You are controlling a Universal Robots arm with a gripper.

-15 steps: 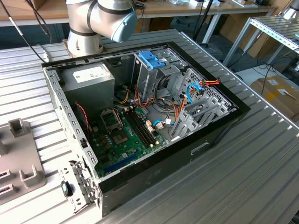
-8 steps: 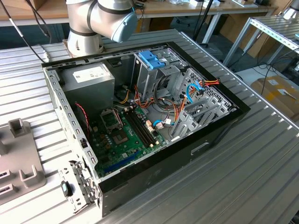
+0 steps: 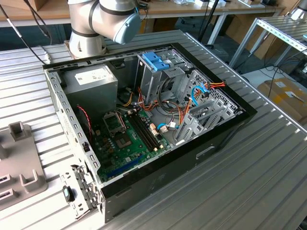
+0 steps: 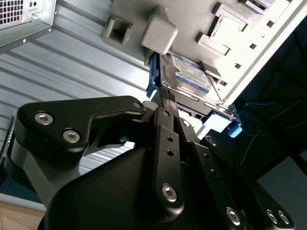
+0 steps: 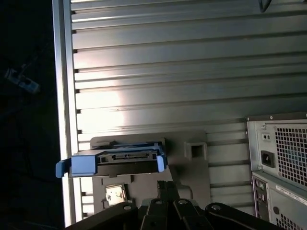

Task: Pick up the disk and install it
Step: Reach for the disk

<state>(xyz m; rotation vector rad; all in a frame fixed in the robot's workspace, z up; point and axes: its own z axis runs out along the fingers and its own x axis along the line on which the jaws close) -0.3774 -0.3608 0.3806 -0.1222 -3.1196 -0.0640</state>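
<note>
In both wrist views the disk [image 4: 192,72] [image 5: 115,160], grey metal with a pale label and a light-blue carrier rail [image 4: 152,76], rests in a grey plastic holder [image 4: 192,19] [image 5: 194,143] at the edge of the ribbed table. My gripper [image 4: 165,96] [image 5: 168,186] is still above the disk, not yet at it. Its black fingers [image 4: 163,129] lie close together and look shut, and nothing is visible between them. The disk sits seated in the holder.
In the exterior view the open computer case [image 3: 225,139] lies on the ribbed metal table [image 3: 259,182]. A metal drive cage topped by a blue bracket [image 3: 156,60] stands inside it. The arm's base [image 3: 100,19] stands behind the case. The case's rear panel [image 5: 283,158] is close to the holder.
</note>
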